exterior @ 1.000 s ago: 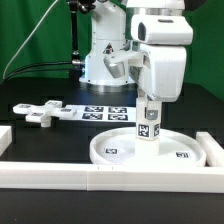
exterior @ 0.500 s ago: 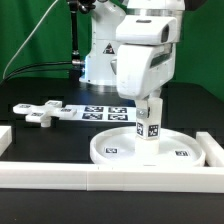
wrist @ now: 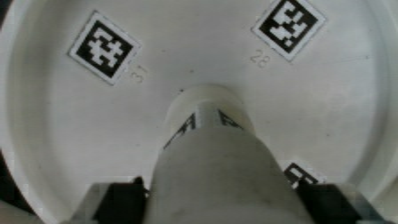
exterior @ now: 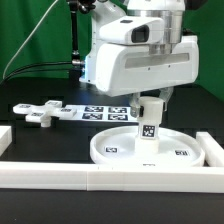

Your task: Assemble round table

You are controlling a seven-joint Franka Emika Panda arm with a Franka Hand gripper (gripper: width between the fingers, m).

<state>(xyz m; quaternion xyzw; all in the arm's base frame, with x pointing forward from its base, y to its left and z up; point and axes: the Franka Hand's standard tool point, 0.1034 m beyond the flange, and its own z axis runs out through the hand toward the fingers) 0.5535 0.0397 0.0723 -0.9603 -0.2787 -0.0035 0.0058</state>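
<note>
The large round rimmed disc (exterior: 145, 150) lies flat on the black table near the front border bar. The short cylindrical leg (exterior: 148, 128) stands upright at the disc's middle, tagged on its side. My gripper (exterior: 150, 101) is shut on the leg's top end. In the wrist view the leg (wrist: 214, 150) runs down to the disc (wrist: 196, 60) between my dark fingers (wrist: 121, 200), and three square tags show on the disc. The cross-shaped piece (exterior: 38, 111) lies flat at the exterior view's left.
The marker board (exterior: 100, 113) lies behind the disc. White border bars (exterior: 60, 177) run along the front and at the exterior view's right (exterior: 212, 150). The robot base (exterior: 95, 60) stands at the back.
The wrist has turned about the upright leg, so the gripper housing now faces broadside to the camera. The leg stays at the disc's middle.
</note>
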